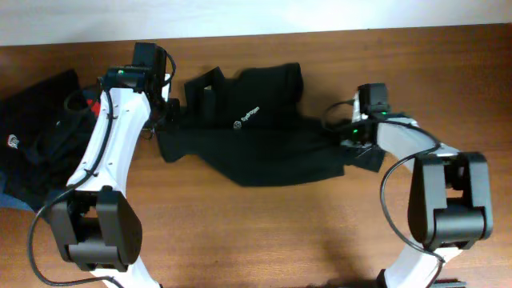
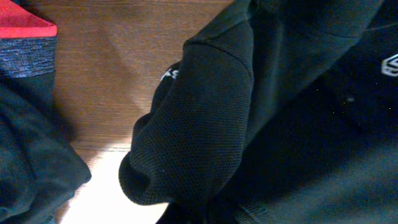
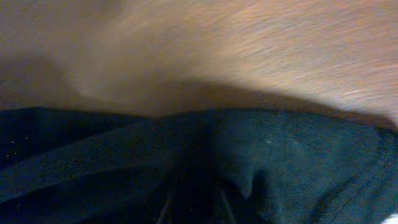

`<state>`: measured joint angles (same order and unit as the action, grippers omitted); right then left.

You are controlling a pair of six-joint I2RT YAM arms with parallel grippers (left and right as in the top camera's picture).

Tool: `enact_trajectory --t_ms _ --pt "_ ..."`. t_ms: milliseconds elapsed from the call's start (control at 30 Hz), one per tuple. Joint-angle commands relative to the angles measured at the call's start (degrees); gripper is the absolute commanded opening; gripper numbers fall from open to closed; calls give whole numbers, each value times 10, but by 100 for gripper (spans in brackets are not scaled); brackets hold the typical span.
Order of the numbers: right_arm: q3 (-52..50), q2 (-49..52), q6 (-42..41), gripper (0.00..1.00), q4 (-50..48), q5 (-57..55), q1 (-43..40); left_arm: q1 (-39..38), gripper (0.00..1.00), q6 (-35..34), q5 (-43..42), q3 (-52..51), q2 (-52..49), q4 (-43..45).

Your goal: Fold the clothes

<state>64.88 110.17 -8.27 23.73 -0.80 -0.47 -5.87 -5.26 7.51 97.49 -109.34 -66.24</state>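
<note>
Writing first, since there isn't much. The shirt (image 1: 264,152) has a small white logo (image 1: 246,118) on the chest, an emblem with a short line of lettering beside it, way too small to read from up top. The left wrist view catches part of the logo (image 2: 390,64) at the far right. There's also a scrap of white print (image 2: 169,74) peeking out from behind the sleeve (image 2: 193,124). Both are cut off, so not legible either. The pile (image 1: 36,152) of dark clothes at the left end of the surface (image 1: 240,232) has a little white mark (image 1: 14,142) too. Same deal, can't read it.

The shirt itself is black and short sleeved, with a fine mesh-like knit you can see up close. It lies in the middle of the surface, spread wide but rumpled. The far-left part is bunched into folds and the near edge sags in a curve toward the front. The sleeve is doubled over on itself into a rounded lump, with a seam running across it near the top.

The left gripper (image 1: 166,112) sits right at the shirt's left edge, clenched tight. Whether there's any fabric pinched in it I can't tell, since its fingers are hidden. The right gripper (image 1: 346,140) is at the shirt's right edge, over the cloth. Its wrist view is just a blur of black fabric and wood, so clamped or released, can't tell.

Some red and heathered grey cloth (image 2: 25,37) lies by the pile.
</note>
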Motion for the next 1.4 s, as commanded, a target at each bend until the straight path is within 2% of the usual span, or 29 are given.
enact_trajectory --t_ms 0,200,300,400,433,533,667,767,833,1000,1133,1200,1367 --pt "0 36 -15 25 -35 -50 -53 0 0 -5 3 -1 -4 0" --pt "16 35 18 53 -61 16 -79 0 0 -5 3 -1 -4 1" --pt "39 25 23 80 5 41 -78 0 0 -5 3 -1 -4 2" --pt "66 -5 23 96 63 43 -78 0 0 -5 3 -1 -4 2" --pt "78 -21 23 99 81 43 -78 0 0 -5 3 -1 -4 2" --pt "117 -79 23 99 148 46 -78 0 0 -5 3 -1 -4 2" --pt "138 -151 23 99 262 104 -78 0 0 -5 3 -1 -4 2" --pt "138 -169 23 100 361 137 -77 0 0 -5 3 -1 -4 5" --pt "115 -169 33 95 391 144 -70 0 0 -5 3 -1 -4 9" --pt "13 -168 51 94 348 143 -21 0 0 -5 3 -1 -4 11" --pt "-61 -168 51 93 243 141 26 0 0 -5 2 -1 -4 10" --pt "-98 -168 53 88 186 137 50 0 0 -5 3 -1 -4 10" --pt "-154 -168 53 87 106 137 69 0 0 -5 3 -1 -4 10"
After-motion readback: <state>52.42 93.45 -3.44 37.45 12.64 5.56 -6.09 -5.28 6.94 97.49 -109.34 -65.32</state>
